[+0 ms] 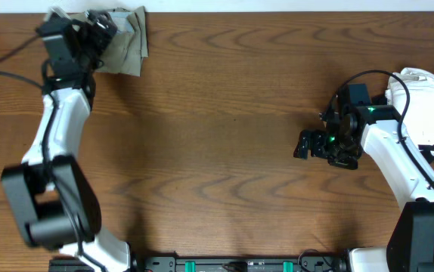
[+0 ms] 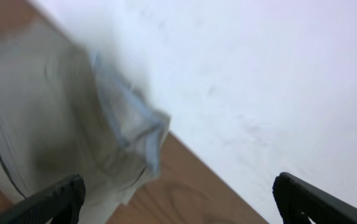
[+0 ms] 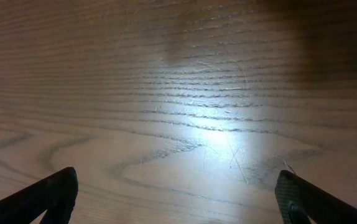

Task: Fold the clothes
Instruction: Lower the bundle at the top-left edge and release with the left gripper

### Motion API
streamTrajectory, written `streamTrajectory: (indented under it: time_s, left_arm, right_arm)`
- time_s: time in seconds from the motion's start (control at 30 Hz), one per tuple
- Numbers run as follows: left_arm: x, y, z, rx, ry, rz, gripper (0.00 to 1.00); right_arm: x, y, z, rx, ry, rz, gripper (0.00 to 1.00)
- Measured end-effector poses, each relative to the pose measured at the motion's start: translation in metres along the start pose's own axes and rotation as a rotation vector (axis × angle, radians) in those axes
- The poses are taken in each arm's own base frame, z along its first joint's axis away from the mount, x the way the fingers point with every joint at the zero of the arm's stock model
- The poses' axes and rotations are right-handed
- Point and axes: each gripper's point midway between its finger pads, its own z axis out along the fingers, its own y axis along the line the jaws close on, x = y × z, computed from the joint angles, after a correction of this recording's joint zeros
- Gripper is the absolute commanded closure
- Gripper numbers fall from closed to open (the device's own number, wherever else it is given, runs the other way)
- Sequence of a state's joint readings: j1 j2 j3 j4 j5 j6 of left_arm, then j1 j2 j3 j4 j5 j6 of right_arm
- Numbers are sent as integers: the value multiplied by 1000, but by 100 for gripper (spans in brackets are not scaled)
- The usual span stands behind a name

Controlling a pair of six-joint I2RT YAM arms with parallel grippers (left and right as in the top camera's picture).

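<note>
The grey-green khaki clothes (image 1: pixel 128 47) lie folded in a small bundle at the table's far left corner, partly hidden under my left arm. In the left wrist view the garment (image 2: pixel 48 118) fills the left side, with a pale bluish edge showing. My left gripper (image 1: pixel 96 26) hovers over the bundle; its fingers are spread wide and hold nothing (image 2: pixel 178 199). My right gripper (image 1: pixel 311 145) is open and empty over bare wood at the right (image 3: pixel 178 196), far from the garment.
A pile of white cloth (image 1: pixel 429 106) lies at the table's right edge beside the right arm. The table's far edge meets a white surface (image 2: pixel 259 74) just beyond the garment. The wooden table (image 1: pixel 224 151) spans the middle.
</note>
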State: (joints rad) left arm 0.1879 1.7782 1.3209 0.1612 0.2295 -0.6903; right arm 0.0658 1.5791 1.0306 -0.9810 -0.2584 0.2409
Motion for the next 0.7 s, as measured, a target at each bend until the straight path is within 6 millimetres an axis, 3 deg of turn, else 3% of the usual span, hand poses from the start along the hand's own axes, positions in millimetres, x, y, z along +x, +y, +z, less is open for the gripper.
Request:
streamTrajectory:
  time_s: [0.1,0.17,0.27,0.3,0.43,0.5,0.7]
  left_arm:
    - [-12,-11,-15,8,-29,51,3]
    - [-8,-8,-16,-13,-12,65,15]
    - [14,7,-13,-75,65,69,49]
    - [24,11,-10,-91,94,75,56]
    - [64,21,9,-118,185,91,72]
    - [78,22,18,-117,208,96,78]
    - [122,36,50,-115,268,119,80]
  right_arm:
    - [-1,0,0,-1,-3,-1,1]
    - [-1,0,0,-1,-5,-1,1]
    - [-2,1,0,-3,-10,-3,1]
    - [-3,1,0,-4,-11,-3,1]
    - [-4,2,0,-10,-15,-5,1]
    - [-4,2,0,-12,-15,-5,1]
    - [-4,3,0,-15,-14,-5,1]
